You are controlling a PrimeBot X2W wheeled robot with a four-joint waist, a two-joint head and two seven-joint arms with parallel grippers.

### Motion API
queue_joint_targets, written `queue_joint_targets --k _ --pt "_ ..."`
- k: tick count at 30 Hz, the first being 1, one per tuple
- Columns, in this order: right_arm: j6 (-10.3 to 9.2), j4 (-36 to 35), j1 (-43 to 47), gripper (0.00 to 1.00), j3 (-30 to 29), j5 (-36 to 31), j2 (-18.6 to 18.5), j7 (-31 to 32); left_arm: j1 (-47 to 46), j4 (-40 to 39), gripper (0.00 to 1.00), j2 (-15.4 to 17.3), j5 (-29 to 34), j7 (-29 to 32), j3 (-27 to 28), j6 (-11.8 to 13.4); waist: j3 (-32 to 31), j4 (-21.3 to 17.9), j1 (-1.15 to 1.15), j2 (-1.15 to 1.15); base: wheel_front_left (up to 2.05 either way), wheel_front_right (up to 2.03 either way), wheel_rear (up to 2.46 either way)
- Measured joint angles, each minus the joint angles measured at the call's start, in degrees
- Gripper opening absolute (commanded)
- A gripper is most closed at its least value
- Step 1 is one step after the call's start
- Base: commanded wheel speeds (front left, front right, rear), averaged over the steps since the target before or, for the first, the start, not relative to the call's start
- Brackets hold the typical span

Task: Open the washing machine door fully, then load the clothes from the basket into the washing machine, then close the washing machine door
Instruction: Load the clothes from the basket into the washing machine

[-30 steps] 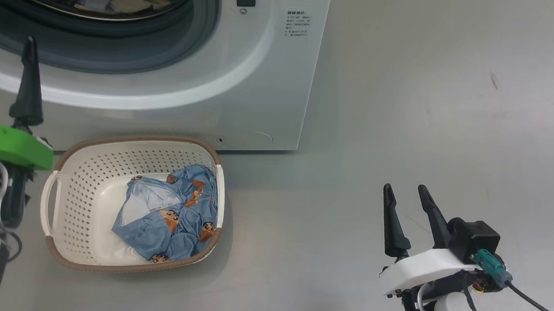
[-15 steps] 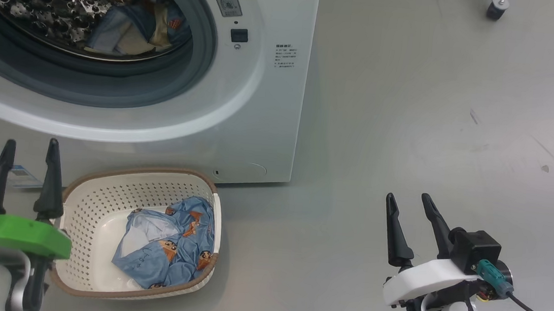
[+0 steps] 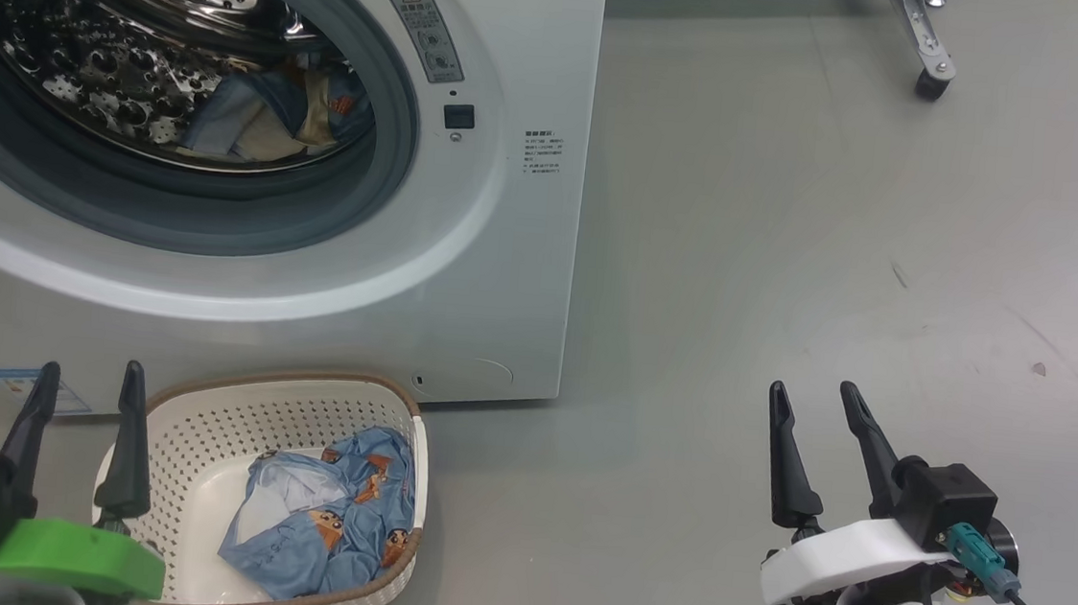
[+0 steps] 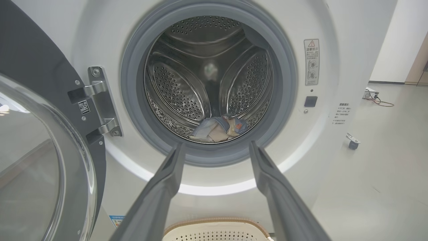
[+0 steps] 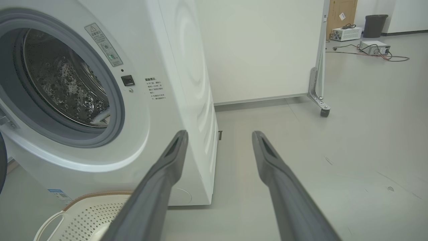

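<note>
Cream-white perforated plastic with a brown woven-look rim: the basket (image 3: 231,423) is sitting on the grey floor (image 3: 744,261) just in front of the washing machine (image 3: 499,319), toward its right front corner. Inside it the clothes (image 3: 329,526) are lying crumpled against the right-hand wall. They are light blue fabric printed with orange-brown cartoon figures, with a patch of white lining turned up, and the left part of the basket's base is showing bare. I am seeing the door (image 4: 30,50) swung open on its metal hinge at the left of the opening, its clear glass bowl bulging toward the left wrist camera. The perforated steel drum (image 4: 180,90) is standing exposed inside the grey gasket (image 4: 132,83), and a small bundle (image 4: 217,129) of blue and beige fabric is resting at its bottom. My left hand (image 3: 92,365) is hovering by the basket's left edge, fingers spread apart and holding nothing. My right hand (image 3: 812,387) is hanging over bare floor well to the right of the machine, likewise released and empty.
</note>
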Motion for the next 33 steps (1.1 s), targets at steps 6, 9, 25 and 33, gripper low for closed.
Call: queue_joint_targets --k 6,9,25,33 --pt "0.02 -1.09 0.99 1.0 -0.01 -0.92 -0.31 -0.01 3.63 -1.3 1.0 -0.54 0.4 0.0 0.63 0.54 -1.31 -0.17 0.0 0.0 0.0 0.0 0.0" --pt "0.02 -2.09 1.57 1.0 -0.04 -0.93 -0.3 -0.01 5.22 -2.32 1.0 -1.3 0.91 0.0 1.14 0.71 -1.7 -0.31 0.0 0.0 0.0 0.0 0.0" --pt "0.03 -4.63 3.29 1.0 -0.47 -1.89 -0.51 -0.01 9.53 -5.99 1.0 -4.27 2.97 0.0 2.49 0.63 -2.84 -0.3 0.0 0.0 0.0 0.0 0.0" --pt "0.04 -5.38 4.27 1.0 -0.62 -2.04 -0.49 -0.01 10.81 -6.93 1.0 -4.98 3.61 0.0 3.61 -0.14 -2.87 0.43 0.0 0.0 0.0 0.0 0.0"
